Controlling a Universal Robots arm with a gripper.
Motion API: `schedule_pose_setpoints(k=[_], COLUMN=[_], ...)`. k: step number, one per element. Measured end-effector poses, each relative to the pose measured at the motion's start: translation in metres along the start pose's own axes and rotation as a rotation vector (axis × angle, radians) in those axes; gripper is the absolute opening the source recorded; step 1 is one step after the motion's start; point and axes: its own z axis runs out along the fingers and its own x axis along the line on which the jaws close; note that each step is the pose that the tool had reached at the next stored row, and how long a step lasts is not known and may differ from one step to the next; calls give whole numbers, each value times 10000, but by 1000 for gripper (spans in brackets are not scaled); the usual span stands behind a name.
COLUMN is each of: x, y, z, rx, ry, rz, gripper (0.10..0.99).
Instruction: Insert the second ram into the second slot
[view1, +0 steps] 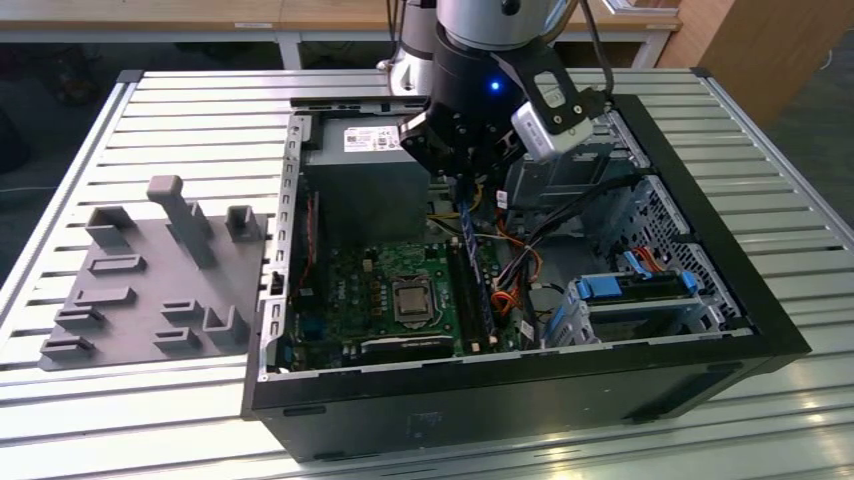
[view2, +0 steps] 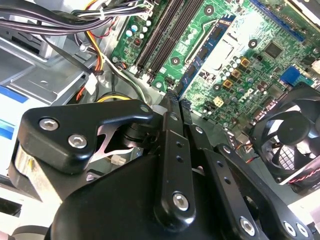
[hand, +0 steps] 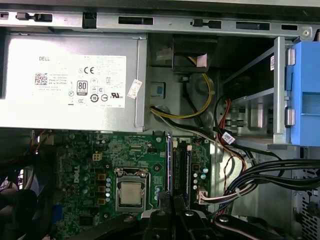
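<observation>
My gripper (view1: 465, 180) hangs inside the open computer case, shut on the second ram (view1: 470, 262). The ram is a long thin blue stick running down over the motherboard. In the second wrist view the black fingers (view2: 170, 107) pinch one end of the ram (view2: 202, 52), which stretches away edge-down between the black memory slots (view2: 157, 37) and the CPU socket. In the first wrist view the ram (hand: 169, 160) shows edge-on as a thin line beside the slots (hand: 182, 167), just beyond the gripper (hand: 170, 202). I cannot tell whether it sits in a slot.
The power supply (hand: 70, 85) fills the case's far end. Cable bundles (view2: 75, 15) and blue drive-bay clips (view1: 641, 285) crowd the drive-cage side of the slots. A fan (view2: 290, 145) and the CPU socket (hand: 131, 192) lie on the other side. A grey fixture plate (view1: 147, 280) rests outside the case.
</observation>
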Motion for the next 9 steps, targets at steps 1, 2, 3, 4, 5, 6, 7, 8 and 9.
schedule_pose_setpoints(k=[1,2,3,4,5,6,7,8,9], x=[0,0,0,0,0,0,0,0,0], y=[0,-1,-1,-1,-2,-2,-2,-2,-2], z=[2,4,6,7,10,12,14,15,18], rx=[0,0,0,1,0,-1,0,1,0], ry=[0,0,0,0,0,0,0,0,-1], rz=[0,0,0,-1,0,0,0,0,0], gripper=[133,133,133,133,133,133,133,133,133])
